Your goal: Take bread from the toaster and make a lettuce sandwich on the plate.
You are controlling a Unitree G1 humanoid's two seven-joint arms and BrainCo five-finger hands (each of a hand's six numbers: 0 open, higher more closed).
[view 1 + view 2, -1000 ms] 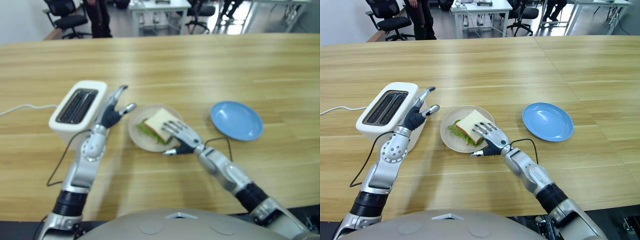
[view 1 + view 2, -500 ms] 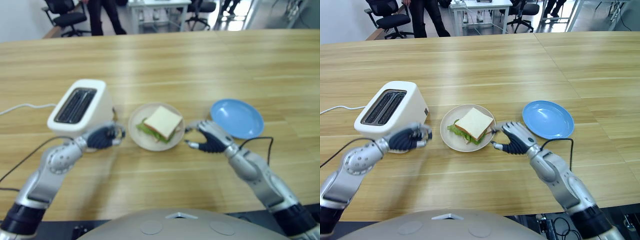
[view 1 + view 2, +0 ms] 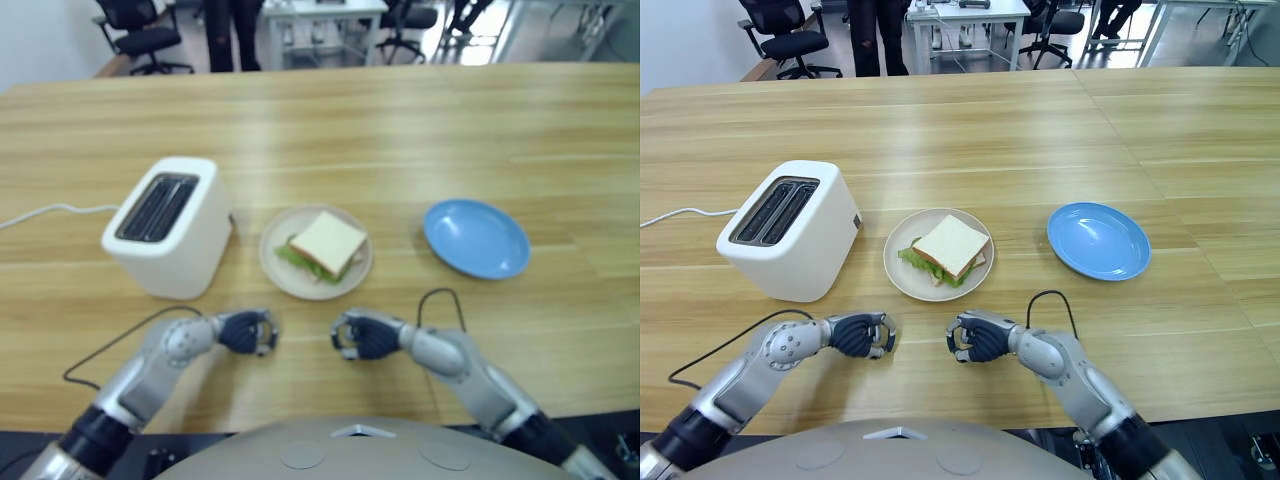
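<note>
Wooden table (image 3: 940, 140), frame centre: lettuce sandwich (image 3: 951, 247) sits assembled on beige plate (image 3: 975, 281), toaster (image 3: 790, 232) at left; left hand (image 3: 858, 335) and right hand (image 3: 975, 341) low centre, both curled, holding nothing; task judged unfinished; next move, opening both hands.

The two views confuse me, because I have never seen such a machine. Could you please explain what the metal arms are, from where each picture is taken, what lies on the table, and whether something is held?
These are the arms of a humanoid robot, and each one ends in a hand with fingers. Both pictures come from a stereo camera on the robot's head that looks down at the table. One is from the left eye and one from the right, so they show the same scene. On the wooden table stand a white toaster, a beige plate carrying a sandwich of bread and lettuce, and a blue plate to the right. The left hand and the right hand are near the front edge of the table. Their fingers are curled and they hold nothing.
</note>
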